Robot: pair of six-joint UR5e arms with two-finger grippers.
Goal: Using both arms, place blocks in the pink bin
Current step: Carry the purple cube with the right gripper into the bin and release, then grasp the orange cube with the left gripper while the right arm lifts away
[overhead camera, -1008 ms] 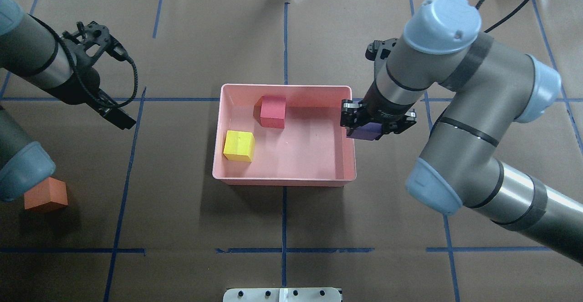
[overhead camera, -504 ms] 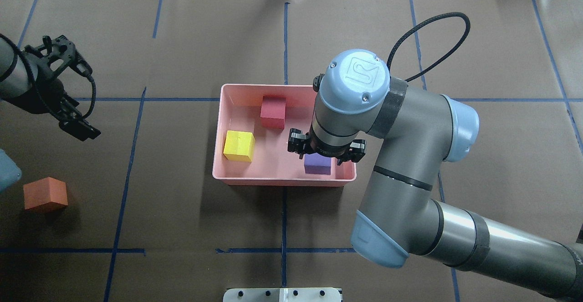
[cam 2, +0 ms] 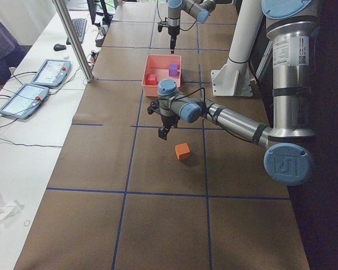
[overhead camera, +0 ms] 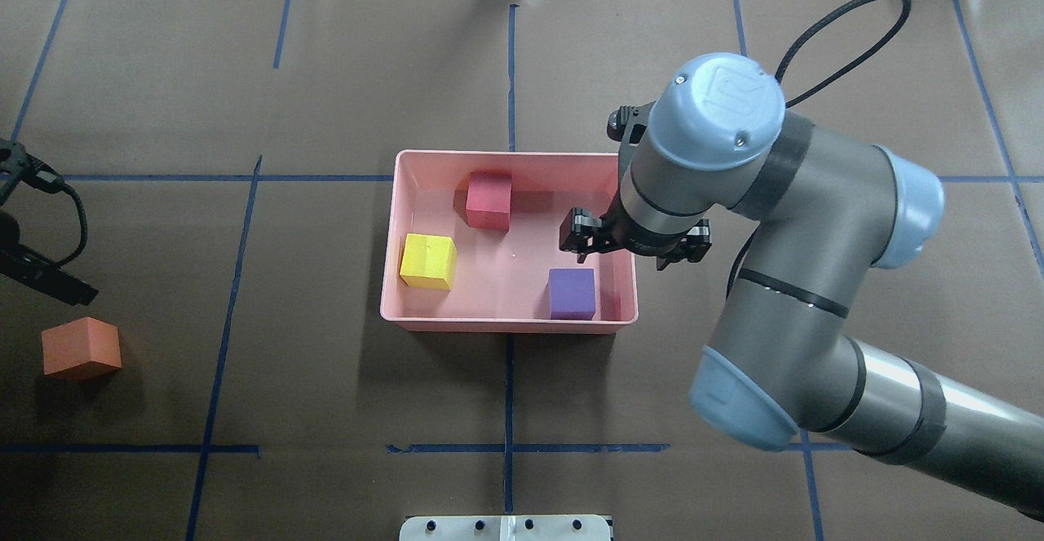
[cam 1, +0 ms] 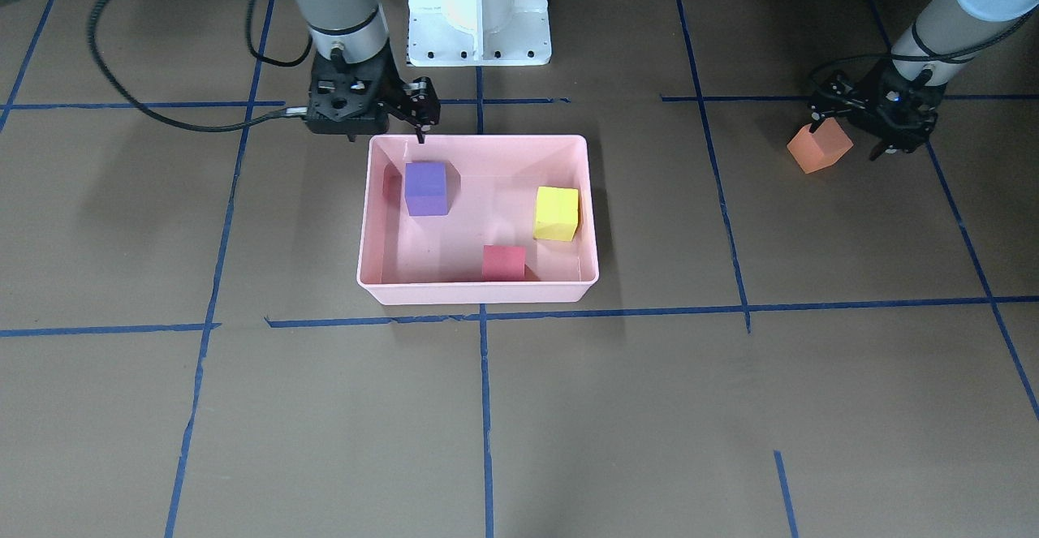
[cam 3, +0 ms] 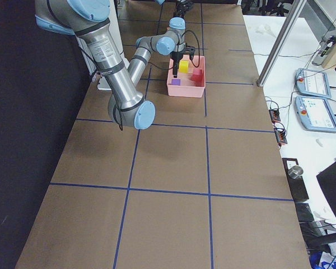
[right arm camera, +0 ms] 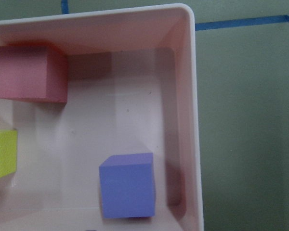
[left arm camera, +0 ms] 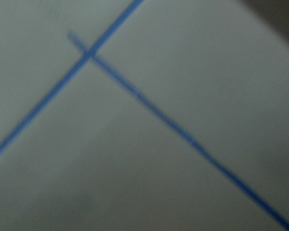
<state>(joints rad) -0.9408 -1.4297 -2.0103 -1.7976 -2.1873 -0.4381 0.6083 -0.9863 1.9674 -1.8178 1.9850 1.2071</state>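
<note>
The pink bin (overhead camera: 506, 156) (cam 1: 479, 139) holds the red block (overhead camera: 489, 200) (cam 1: 503, 263), the yellow block (overhead camera: 427, 261) (cam 1: 557, 213) and the purple block (overhead camera: 571, 294) (cam 1: 426, 188) (right arm camera: 127, 185). My right gripper (overhead camera: 634, 249) (cam 1: 369, 120) is open and empty above the bin's right wall, just behind the purple block. The orange block (overhead camera: 81, 348) (cam 1: 820, 148) (cam 2: 182, 151) lies on the table far to the left. My left gripper (overhead camera: 49, 280) (cam 1: 851, 128) hovers close beside it, looks open and touches nothing. The left wrist view shows only blurred table and tape.
Blue tape lines (overhead camera: 510, 68) grid the brown table cover. The white pedestal base (cam 1: 479, 10) stands at the robot's side. A metal plate (overhead camera: 506, 527) sits at the near edge. Tablets (cam 2: 50, 72) lie on a side bench.
My right gripper carried the purple block over the bin, let it go on the bin floor and drew back to the right wall. My left arm swung left toward the orange block.
</note>
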